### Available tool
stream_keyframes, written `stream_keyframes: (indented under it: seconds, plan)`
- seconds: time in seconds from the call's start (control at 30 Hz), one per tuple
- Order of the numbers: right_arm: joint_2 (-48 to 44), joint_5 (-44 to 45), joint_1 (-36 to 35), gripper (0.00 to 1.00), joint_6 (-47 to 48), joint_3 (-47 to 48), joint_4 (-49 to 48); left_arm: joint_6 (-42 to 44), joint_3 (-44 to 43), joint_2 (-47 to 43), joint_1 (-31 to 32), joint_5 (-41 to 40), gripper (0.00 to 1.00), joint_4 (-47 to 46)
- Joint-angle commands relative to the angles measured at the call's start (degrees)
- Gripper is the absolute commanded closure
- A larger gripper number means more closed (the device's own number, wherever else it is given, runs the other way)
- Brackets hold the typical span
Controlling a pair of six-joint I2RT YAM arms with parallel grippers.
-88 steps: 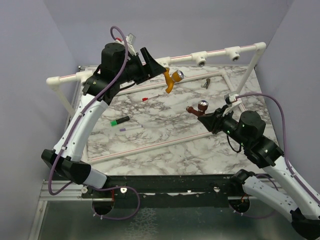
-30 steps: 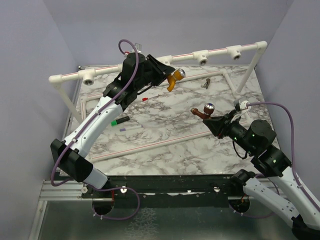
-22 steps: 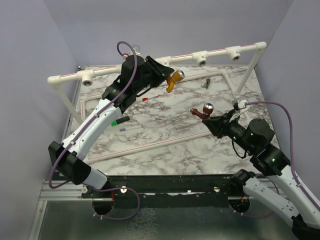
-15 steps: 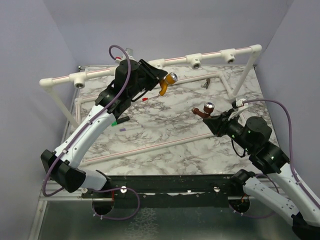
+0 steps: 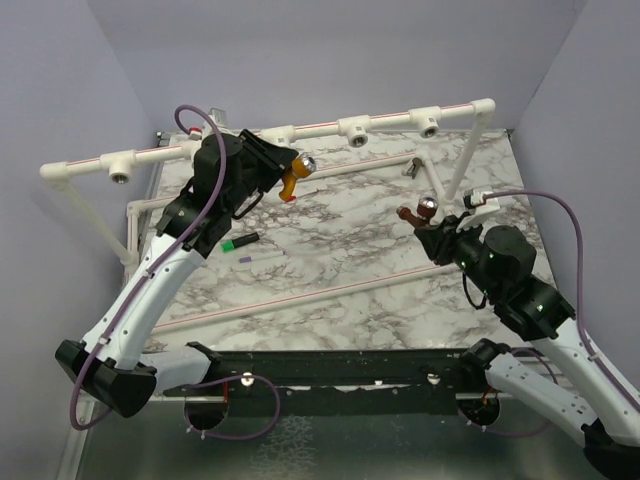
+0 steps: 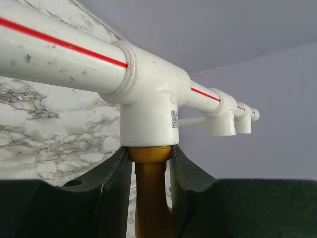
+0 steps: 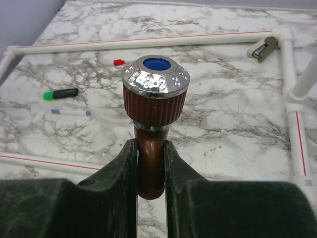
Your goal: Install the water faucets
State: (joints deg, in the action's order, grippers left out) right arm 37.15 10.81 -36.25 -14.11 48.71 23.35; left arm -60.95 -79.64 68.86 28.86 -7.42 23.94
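White arm links [image 5: 155, 280] with black joints [image 5: 225, 172]; purple cables [image 5: 535, 193]; matte dark jaws.

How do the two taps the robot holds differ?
The orange tap butts against the mouth of a white pipe fitting; the reddish-brown tap is held over the table, touching no pipe. The wrist views show the reddish-brown tap's blue-centred silver knob but not the orange tap's. The left hand clamps one, the right hand the other.

Lab booth — marble table [image 5: 345, 235]; lilac walls [image 5: 60, 90]
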Motion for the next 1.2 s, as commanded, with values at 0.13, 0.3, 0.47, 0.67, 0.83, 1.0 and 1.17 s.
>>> stream_keyframes:
  seconds: [0.13, 0.3, 0.47, 0.67, 0.83, 1.0, 1.17]
  plan:
    - [7.1, 10.1, 0.2, 0.99, 4.1, 5.1, 0.0, 3.8, 1.3, -3.0, -5.0, -2.1, 1.0, -1.5]
    - [11.8, 11.3, 0.2, 0.99, 5.3, 7.9, -1.2, 5.9, 1.3, -2.8, -6.2, -0.3, 0.65, -2.4]
    - [12.8, 11.5, 0.2, 1.0, 6.0, 8.9, -1.9, 10.8, -0.3, -3.3, -7.0, 1.1, 0.36, -3.0]
    - [13.3, 11.7, 0.2, 0.99, 5.9, 9.7, -1.2, 18.1, -5.5, -2.5, -7.1, 5.8, 0.27, -1.9]
    - [12.5, 11.5, 0.2, 0.99, 5.8, 11.6, 0.5, 22.6, -10.4, -1.2, -7.1, 11.8, 0.27, -1.2]
    - [11.7, 11.8, 0.2, 0.99, 6.1, 13.7, 1.2, 25.9, -16.6, 2.7, -7.1, 18.4, 0.28, -1.2]
    - [10.8, 14.2, 0.2, 0.99, 8.4, 15.0, 0.6, 32.2, -20.3, 7.1, -7.1, 19.5, 0.28, -1.7]
